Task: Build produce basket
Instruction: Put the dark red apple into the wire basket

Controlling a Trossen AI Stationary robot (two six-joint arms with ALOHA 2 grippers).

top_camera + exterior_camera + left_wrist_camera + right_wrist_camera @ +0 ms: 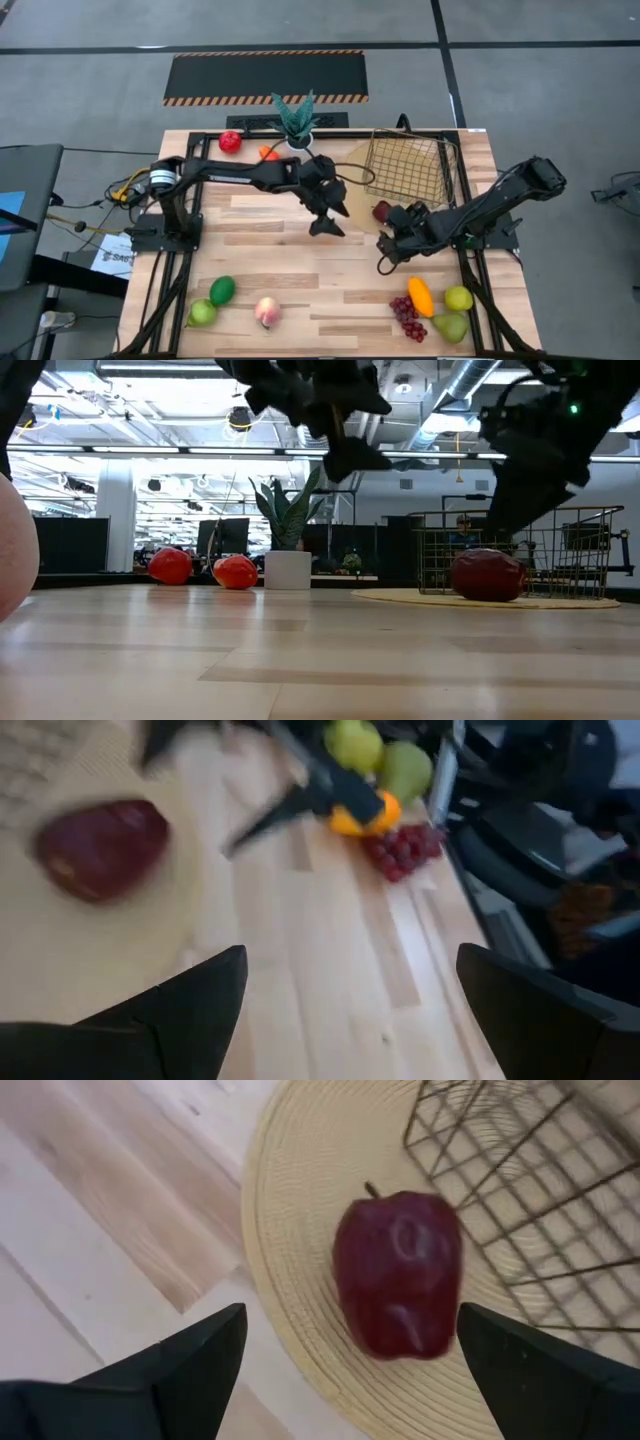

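Note:
The brass wire basket point(410, 165) stands on a round tan mat point(290, 1230) at the far right. A dark red apple point(398, 1272) rests on the mat's near edge, just outside the basket's wall. My right gripper point(384, 252) hangs open above the table near this apple, which shows beyond its two fingers point(350, 1330), untouched. My left gripper point(328, 222) is open and raised over the table's middle, to the left of the apple point(100, 850). Other produce lies loose on the table.
A potted plant point(297, 120), a red apple point(230, 141) and a pepper point(268, 153) sit at the far edge. Avocado point(222, 290), green apple point(203, 312) and peach point(266, 312) lie near left; mango point(421, 297), grapes point(408, 317), green apple point(458, 297) and pear point(449, 325) lie near right.

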